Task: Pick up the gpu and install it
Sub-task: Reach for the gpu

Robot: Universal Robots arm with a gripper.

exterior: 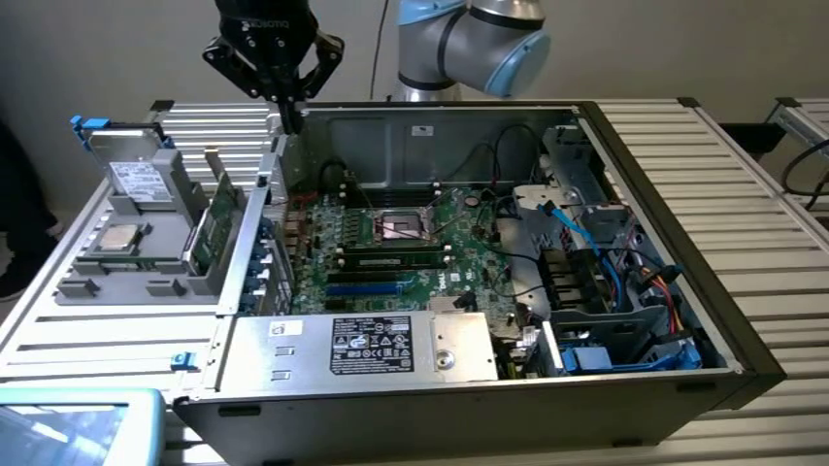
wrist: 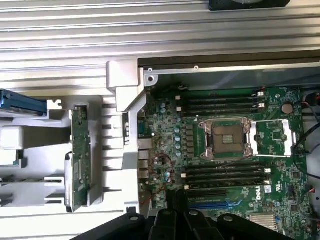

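Observation:
The gpu (exterior: 215,229) is a green card standing on its edge in a grey holder (exterior: 130,277) at the exterior view's left, outside the computer case. In the wrist view the gpu (wrist: 80,159) appears edge-on, with its metal bracket at one end. My gripper (exterior: 294,118) hangs above the case's back corner, to the exterior view's right of the card and apart from it. Its fingers are shut with nothing between them. The wrist view has the shut gripper (wrist: 176,201) over the motherboard (wrist: 225,140), near the expansion slots.
The open computer case (exterior: 674,243) lies on a slatted metal table (exterior: 751,194). Inside are the motherboard (exterior: 388,243), a silver power supply (exterior: 376,345) and cables with blue connectors (exterior: 609,291). A silver drive with a white label (exterior: 132,180) stands in the grey holder.

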